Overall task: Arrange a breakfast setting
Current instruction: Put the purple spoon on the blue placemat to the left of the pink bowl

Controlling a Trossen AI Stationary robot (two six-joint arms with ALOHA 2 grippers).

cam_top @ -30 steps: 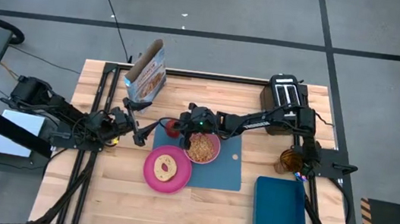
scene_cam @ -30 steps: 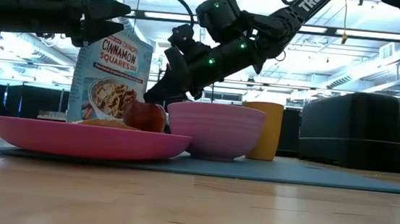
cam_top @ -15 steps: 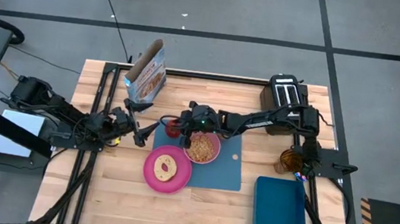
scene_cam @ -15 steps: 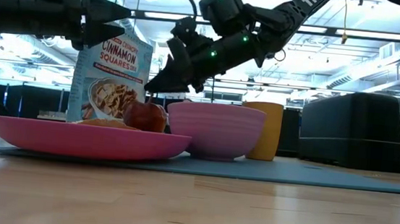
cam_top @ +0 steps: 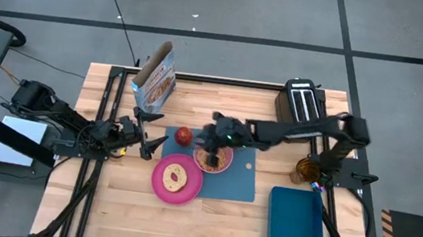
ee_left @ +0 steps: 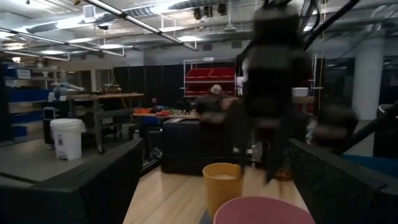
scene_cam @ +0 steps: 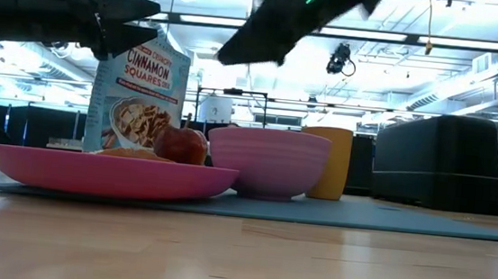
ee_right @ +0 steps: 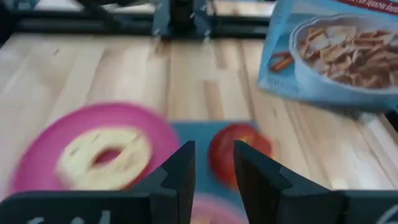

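From above, a wooden table (cam_top: 207, 223) fills the middle of the frame, with a blue mat (cam_top: 240, 180) at its centre. A pink plate (cam_top: 163, 187) overlaps the mat's lower left edge and carries a bagel (cam_top: 176, 178). Just right of the plate sits a pink bowl (cam_top: 214, 161) of cereal, and a red apple (cam_top: 184, 136) lies on the mat's upper left corner, apart from both. The right gripper (cam_top: 211, 137) hangs above the bowl, between apple and bowl, fingers slightly parted and holding nothing. The left gripper (cam_top: 145, 133) waits at centre left, fingers spread wide and empty. A cereal box (cam_top: 154, 75) stands at upper left, a black toaster (cam_top: 301, 100) at upper right, an amber cup (cam_top: 305, 170) at the right edge, and a darker blue tray (cam_top: 295, 226) at lower right. At table height, the plate (scene_cam: 110, 173) lies at lower left with the apple (scene_cam: 182, 144) showing behind it, the bowl (scene_cam: 268, 162) at centre, and a yellow cup (scene_cam: 330, 161) behind the bowl; the right gripper (scene_cam: 238, 55) is blurred near the top. The left wrist view shows the bowl's rim (ee_left: 261, 210) at the bottom and the yellow cup (ee_left: 222, 186) beyond it. The right wrist view looks down past the narrowly open fingers (ee_right: 180, 171) on the apple (ee_right: 239, 152), bagel (ee_right: 106, 154) and cereal box (ee_right: 329, 53).
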